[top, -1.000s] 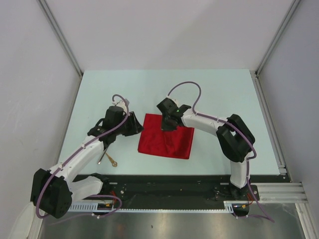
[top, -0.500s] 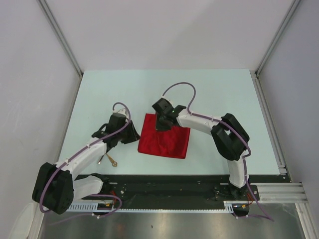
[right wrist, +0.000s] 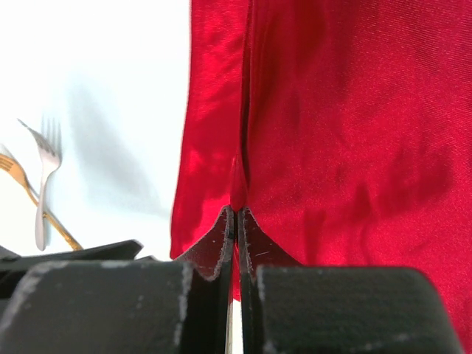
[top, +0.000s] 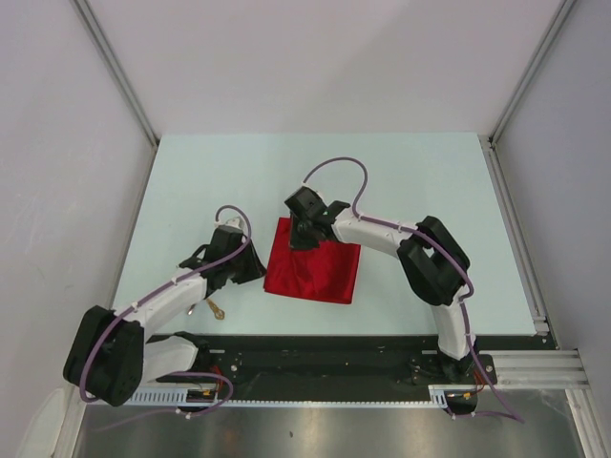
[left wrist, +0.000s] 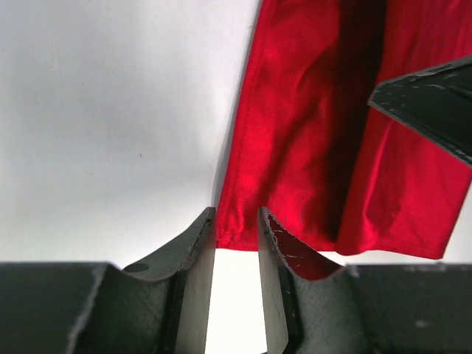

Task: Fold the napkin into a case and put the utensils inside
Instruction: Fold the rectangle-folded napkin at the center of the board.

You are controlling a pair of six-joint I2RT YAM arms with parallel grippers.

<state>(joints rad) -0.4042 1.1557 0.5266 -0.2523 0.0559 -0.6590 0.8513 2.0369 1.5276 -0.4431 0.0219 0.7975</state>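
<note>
Napkin (top: 315,275), prob. soft, light & slippery, is lying mid-table (top: 430,191) twd near edge, R gripper (right wrist: 236,214) pinching its far-left fold shut, L gripper (left wrist: 236,218) hovering part-open at near-left corner, the best hold.

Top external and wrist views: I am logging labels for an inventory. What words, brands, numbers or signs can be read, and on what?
None can be read anywhere.
The napkin is plain red; the utensils, the table, the left gripper and the right gripper show no marking.
Any labels at the arm bases are too small to tell.
</note>
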